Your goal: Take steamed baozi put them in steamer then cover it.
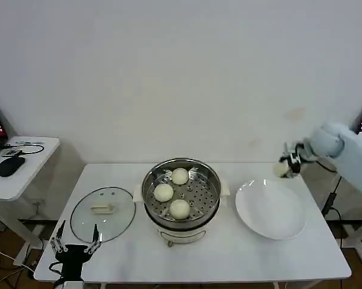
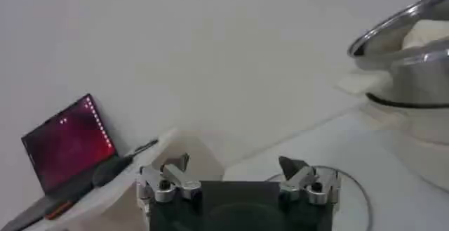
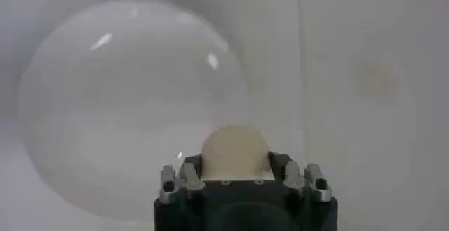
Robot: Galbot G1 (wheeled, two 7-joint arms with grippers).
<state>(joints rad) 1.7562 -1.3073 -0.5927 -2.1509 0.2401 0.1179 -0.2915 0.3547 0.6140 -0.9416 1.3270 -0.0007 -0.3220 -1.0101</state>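
Above the far right corner of the white surface (image 1: 229,253), the right gripper (image 1: 284,168) hangs with its fingers pinching a steamed baozi (image 3: 234,149), just beyond the far rim of the white plate (image 1: 271,211). Three more baozi (image 1: 179,208) sit on the perforated tray inside the steamer (image 1: 212,205) at the middle of the surface. Left of the steamer, the cover (image 1: 102,214) lies flat on the surface. At the near left edge, the left gripper (image 1: 76,244) waits just in front of the cover, its fingers (image 2: 170,176) spread and holding nothing.
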